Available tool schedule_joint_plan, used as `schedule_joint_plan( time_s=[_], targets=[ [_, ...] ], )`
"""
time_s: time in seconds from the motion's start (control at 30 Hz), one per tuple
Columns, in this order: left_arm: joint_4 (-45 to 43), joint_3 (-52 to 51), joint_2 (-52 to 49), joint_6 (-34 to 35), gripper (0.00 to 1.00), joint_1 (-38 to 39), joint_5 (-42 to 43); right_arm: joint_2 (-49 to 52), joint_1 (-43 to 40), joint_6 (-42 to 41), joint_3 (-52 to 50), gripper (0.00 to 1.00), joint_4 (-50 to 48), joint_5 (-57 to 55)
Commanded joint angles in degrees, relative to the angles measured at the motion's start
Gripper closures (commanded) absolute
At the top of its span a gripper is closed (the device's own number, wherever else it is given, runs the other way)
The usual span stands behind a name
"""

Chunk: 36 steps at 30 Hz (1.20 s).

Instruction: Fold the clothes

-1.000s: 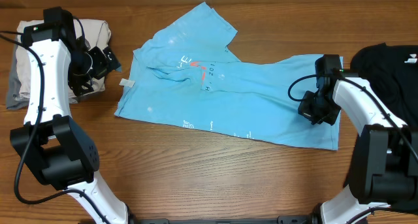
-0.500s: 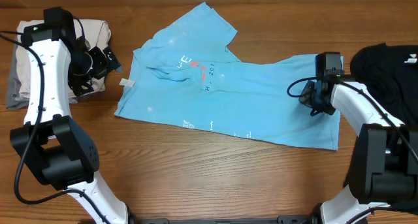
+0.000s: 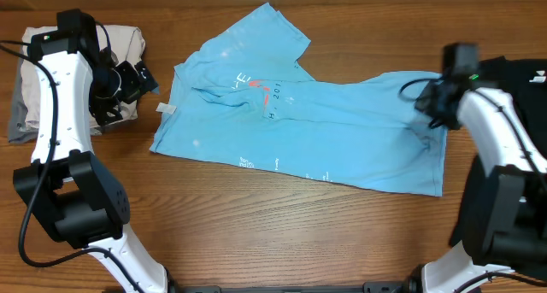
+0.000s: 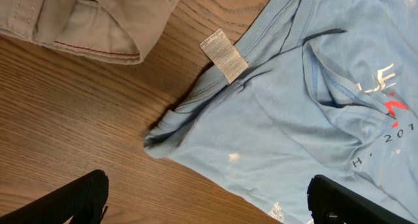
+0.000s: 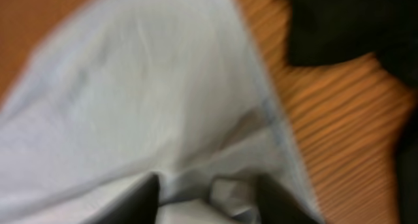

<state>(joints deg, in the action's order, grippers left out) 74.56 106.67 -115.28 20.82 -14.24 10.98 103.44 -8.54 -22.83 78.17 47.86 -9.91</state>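
The clothes [image 3: 299, 126], a light blue T-shirt with red and white chest lettering, lie spread and creased across the table's middle. Its collar and white label [image 4: 224, 54] show in the left wrist view, where the clothes [image 4: 294, 119] reach the wood. My left gripper [image 3: 137, 78] hovers left of the collar, and in its own view the left gripper [image 4: 212, 208] stands wide open over wood with nothing between its fingers. My right gripper [image 3: 430, 107] is over the shirt's right hem. In the blurred right wrist view the right gripper [image 5: 206, 201] has its jaws apart, with a pucker of the clothes [image 5: 157, 87] between them.
A pile of beige and grey garments [image 3: 34, 79] lies at the back left, close to my left arm; the beige garments [image 4: 85, 21] fill the left wrist view's top. A black garment [image 3: 504, 84] lies at the right, its black cloth [image 5: 346, 28] next to the shirt's hem.
My right gripper has opened and moved toward the far right, off the spot on the shirt's right side where it was shut. The left arm has not moved.
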Motion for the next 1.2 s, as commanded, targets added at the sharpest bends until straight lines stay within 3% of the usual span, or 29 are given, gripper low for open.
schedule_joint_plan(
  time_s=[0.0, 0.03, 0.27, 0.4, 0.47, 0.5, 0.57, 0.6, 0.63, 0.67, 0.7, 0.73, 0.77, 0.87, 0.97, 1.1, 1.17],
  targets=[
    [-0.04, 1.05, 1.81, -0.48, 0.0, 0.39, 0.48, -1.55, -2.51, 0.07, 4.31, 0.06, 2.62, -0.55],
    [-0.04, 1.05, 1.81, -0.48, 0.0, 0.39, 0.46, -1.55, -2.93, 0.07, 4.31, 0.0, 2.99, -0.57],
    [-0.15, 1.05, 1.81, -0.44, 0.0, 0.39, 0.48, -1.53, -3.76, 0.07, 4.28, 0.0, 3.04, -0.55],
    [-6.49, 1.05, 1.81, -0.46, 0.0, 0.39, 0.5, -1.53, -3.76, 0.07, 4.31, 0.0, 3.02, -0.55],
    [-5.4, 1.05, 1.81, -0.55, 0.0, 0.39, 1.18, -1.53, -3.76, 0.07, 4.28, 0.0, 3.02, -0.57],
    [-5.11, 1.05, 1.79, -1.66, 0.03, 0.46, 2.97, -1.53, -3.76, 0.07, 4.28, 0.0, 3.02, -0.55],
    [-3.93, 1.05, 1.7, -8.15, 0.23, 1.22, 8.59, -1.53, -3.76, 0.07, 4.28, 0.0, 3.02, -0.55],
    [-3.1, 1.05, 1.7, -8.94, 0.25, 1.7, 8.74, -1.53, -3.76, 0.07, 4.28, 0.0, 3.02, -0.55],
    [-1.9, 1.05, 1.7, -8.52, 0.19, 2.51, 7.56, -1.53, -3.76, 0.07, 4.28, 0.0, 3.02, -0.57],
    [-0.9, 1.05, 1.7, -8.04, 0.23, 3.3, 6.25, -1.53, -3.76, 0.07, 4.31, 0.0, 3.02, -0.55],
    [0.07, 1.05, 1.7, -7.93, 0.63, 4.28, 4.85, -1.53, -3.76, 0.07, 4.28, 0.0, 3.02, -0.55],
    [1.11, 1.05, 1.7, -7.96, 0.89, 5.62, 3.32, -1.53, -3.76, 0.07, 4.28, 0.0, 3.02, -0.55],
    [1.88, 1.05, 1.68, -7.96, 0.96, 6.64, 2.1, -1.53, -3.76, 0.07, 4.28, 0.0, 3.04, -0.55],
    [4.63, 0.81, 1.66, -7.78, 0.96, 10.78, -3.93, -1.53, -3.76, 0.07, 4.28, 0.0, 3.02, -0.55],
    [3.48, -1.75, 1.64, -3.13, 0.95, 14.53, -9.84, -1.53, -3.76, 0.07, 4.28, 0.0, 3.02, -0.55],
    [-0.76, -6.88, 1.51, -1.01, 0.96, 15.78, -10.82, -1.53, -3.76, 0.07, 4.28, 0.0, 3.02, -0.55],
    [-2.45, -9.88, 1.44, 0.5, 0.87, 15.28, -11.5, -1.53, -3.76, 0.07, 4.28, 0.0, 3.02, -0.55]
  ],
)
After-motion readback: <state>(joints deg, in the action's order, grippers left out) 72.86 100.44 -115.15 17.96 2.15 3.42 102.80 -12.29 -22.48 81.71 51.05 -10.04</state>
